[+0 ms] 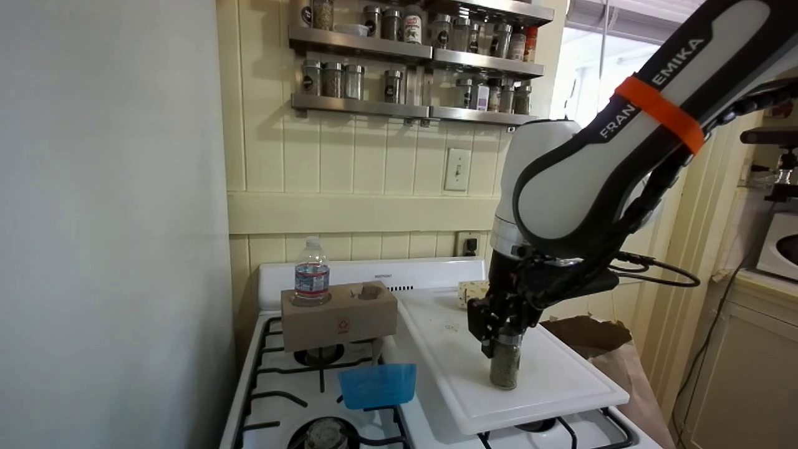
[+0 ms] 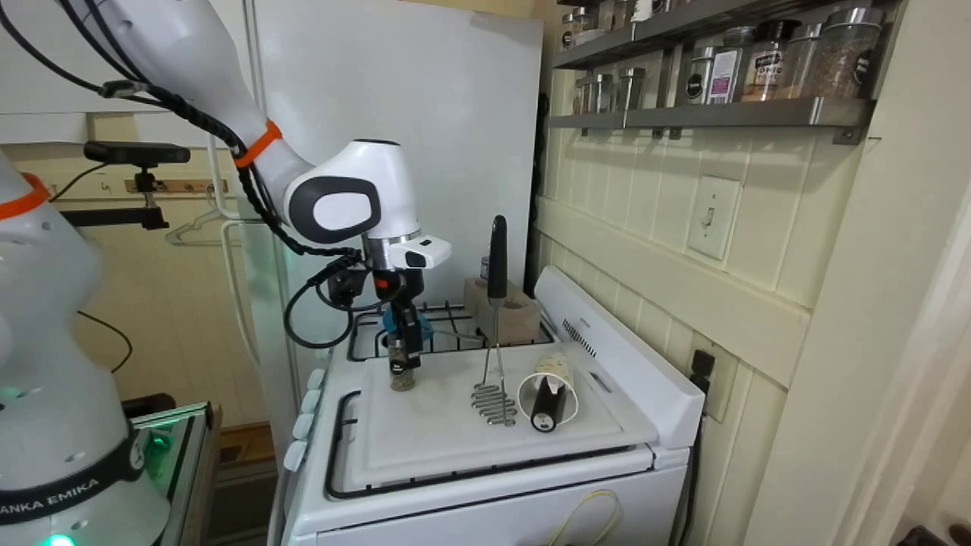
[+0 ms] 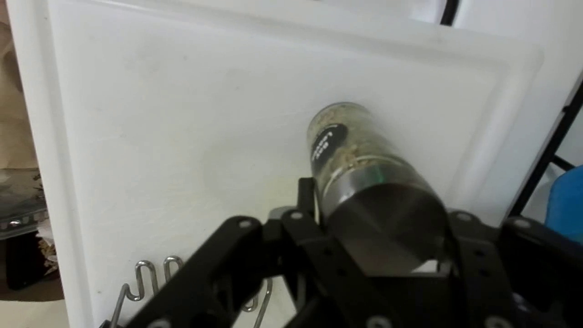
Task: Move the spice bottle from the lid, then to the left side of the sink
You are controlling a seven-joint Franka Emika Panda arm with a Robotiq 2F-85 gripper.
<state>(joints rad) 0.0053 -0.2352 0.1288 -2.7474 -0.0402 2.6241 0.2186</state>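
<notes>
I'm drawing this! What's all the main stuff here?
stove: 1, white, against wall
lid: 1, white, on stove
spice bottle: 1, greenish, over lid
masher: 1, silver/black, on lid
cup: 1, cream, lying on lid
unclear object: 1, black, inside cup
cardboard box: 1, brown, on stove
water bottle: 1, clear, on box
utensil: 1, blue, near box
paper bag: 1, brown, beside stove
jars: many, mixed, wall shelves
arm: 1, white/black, above stove
gripper: 1, black, at spice bottle

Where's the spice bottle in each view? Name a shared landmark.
In an exterior view: spice bottle low, right of centre.
In an exterior view: spice bottle below and left of centre.
In the wrist view: spice bottle just right of centre.
Landmark in all three: white lid.
</notes>
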